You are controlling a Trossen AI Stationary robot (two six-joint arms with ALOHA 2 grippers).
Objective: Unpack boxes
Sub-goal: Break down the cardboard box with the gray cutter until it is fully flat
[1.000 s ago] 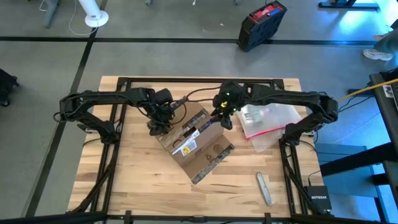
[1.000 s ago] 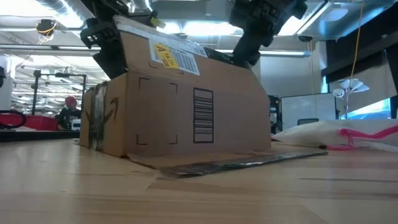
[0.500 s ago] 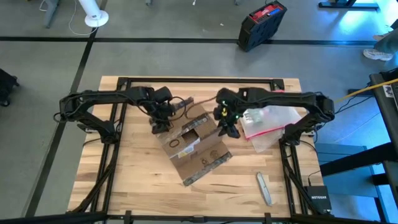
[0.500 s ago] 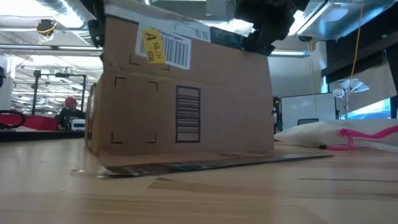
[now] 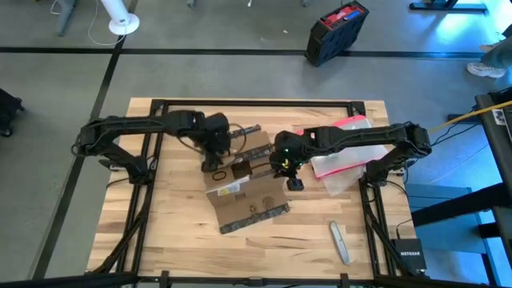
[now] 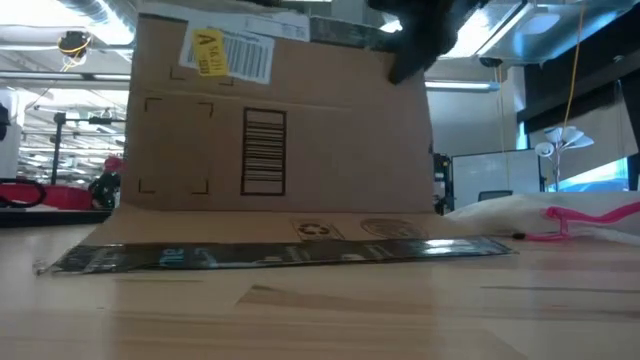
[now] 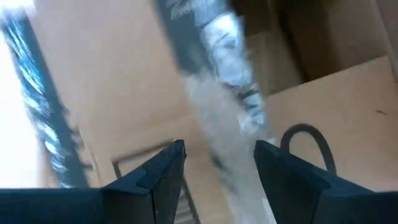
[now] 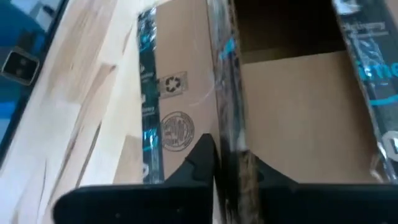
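The brown cardboard box stands open mid-table, and its near wall with the barcode faces the low view. Its near flap lies flat on the wood, edged with black tape. My left gripper hangs open over the box's left end, where a loose tape strip runs below the gap between its fingers without touching them. My right gripper is shut at the box's right end. A dark loop shows on the box's left flap. My right gripper has a dark taped edge of the box running back between its two shut fingers, at the box's right end beside the opening. The fingers slant down from above and from the table's right. The box rests on the table.
A clear pouch with a pink-red edge lies right of the box, close to my right arm. A grey cutter lies near the front right corner. Bare wood stretches along the near left. A black and red case sits on the floor beyond.
My right gripper has gone toward the table's near edge along the box's right end. My left gripper has risen and shifted a little to the right. The box has turned about, squarer to the near edge, and its near flap still lies flat onto the wood.
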